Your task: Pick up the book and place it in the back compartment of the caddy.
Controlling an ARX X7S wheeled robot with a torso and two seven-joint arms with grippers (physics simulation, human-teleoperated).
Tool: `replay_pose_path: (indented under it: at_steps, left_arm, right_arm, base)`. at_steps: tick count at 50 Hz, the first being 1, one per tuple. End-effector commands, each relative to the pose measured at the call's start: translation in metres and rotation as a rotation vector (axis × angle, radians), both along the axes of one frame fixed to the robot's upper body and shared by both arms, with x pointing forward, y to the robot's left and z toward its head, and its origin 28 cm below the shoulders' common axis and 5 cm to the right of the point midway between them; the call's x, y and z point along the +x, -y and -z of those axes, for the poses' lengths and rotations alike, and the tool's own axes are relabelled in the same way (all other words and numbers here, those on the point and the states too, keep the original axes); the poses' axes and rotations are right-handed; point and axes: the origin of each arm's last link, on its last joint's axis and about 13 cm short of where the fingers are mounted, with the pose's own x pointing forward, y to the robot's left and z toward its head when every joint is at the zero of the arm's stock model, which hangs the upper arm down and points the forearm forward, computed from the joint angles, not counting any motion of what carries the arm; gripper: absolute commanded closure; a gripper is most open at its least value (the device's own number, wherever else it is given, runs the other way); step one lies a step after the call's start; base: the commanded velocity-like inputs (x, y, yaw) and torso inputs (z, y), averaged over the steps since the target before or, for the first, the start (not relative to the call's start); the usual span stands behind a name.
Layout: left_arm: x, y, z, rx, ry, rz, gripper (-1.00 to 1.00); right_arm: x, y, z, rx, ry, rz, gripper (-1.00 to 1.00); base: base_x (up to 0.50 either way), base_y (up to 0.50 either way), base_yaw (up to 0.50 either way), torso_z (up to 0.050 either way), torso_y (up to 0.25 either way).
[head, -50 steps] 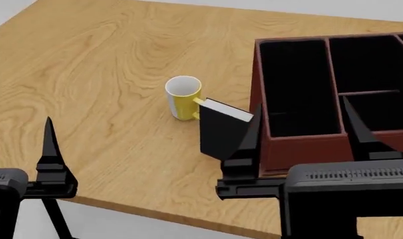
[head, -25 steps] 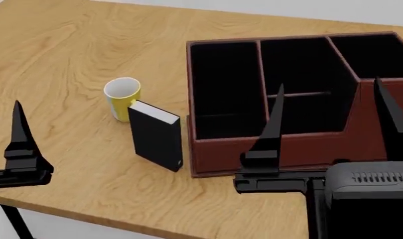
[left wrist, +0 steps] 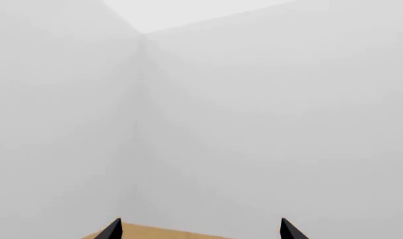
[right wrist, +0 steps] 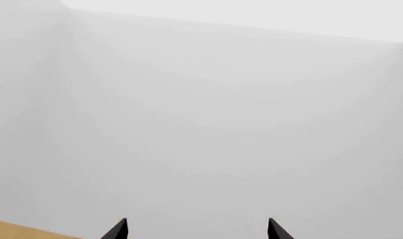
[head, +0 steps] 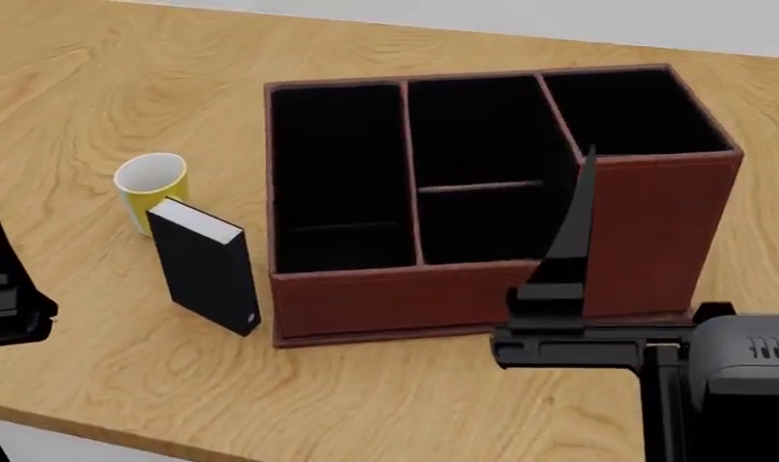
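The wooden table (head: 132, 58) is stretching wide, its near edge running just under both arms. The caddy (head: 492, 289) is sitting mid-table with bare wood around it; its back compartment (head: 473, 130) is lying open and black. The right gripper (right wrist: 196, 230) is hanging with fingers spread, holding nothing. The left gripper (left wrist: 200, 231) is likewise parted and empty. The book (head: 209, 265) is standing upright just left of the caddy, black-covered, white page edge up, beside the yellow mug (head: 150, 185).
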Motion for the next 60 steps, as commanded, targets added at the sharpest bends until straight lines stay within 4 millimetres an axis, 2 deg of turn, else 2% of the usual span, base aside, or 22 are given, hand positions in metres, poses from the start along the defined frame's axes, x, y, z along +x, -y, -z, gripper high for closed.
replay_pose_path:
  at_steps: [1, 26, 37, 45, 60]
  left_arm:
    - [0.0019, -0.0039, -0.0034, -0.016, -0.010, 0.018, -1.00]
    - [0.0021, -0.0006, -0.0021, -0.006, -0.019, 0.026, -1.00]
    - [0.0022, 0.0003, -0.0011, -0.003, -0.020, 0.028, -1.00]
    - [0.0021, 0.0010, -0.0009, 0.001, -0.021, 0.030, -1.00]
    - [0.0026, 0.0014, -0.0004, 0.002, -0.024, 0.033, -1.00]
  right_arm:
    - [-0.0056, 0.0006, 0.0002, 0.007, 0.007, -0.004, -1.00]
    - [-0.0047, 0.0028, -0.0014, 0.041, 0.005, 0.029, -1.00]
    - [-0.0076, 0.0026, -0.0035, 0.021, 0.036, 0.019, -1.00]
    - [-0.0030, 0.0007, -0.0013, -0.026, 0.006, 0.096, -1.00]
    - [-0.0040, -0.0013, -0.0030, 0.003, 0.026, 0.057, -1.00]
  base:
    - [0.47, -0.02, 0.00, 0.000, 0.000]
    - [0.50, -0.01, 0.00, 0.000, 0.001]
    - [0.00, 0.00, 0.00, 0.000, 0.001]
    - [0.00, 0.00, 0.00, 0.000, 0.000]
    - [-0.01, 0.05, 0.41, 0.000, 0.000]
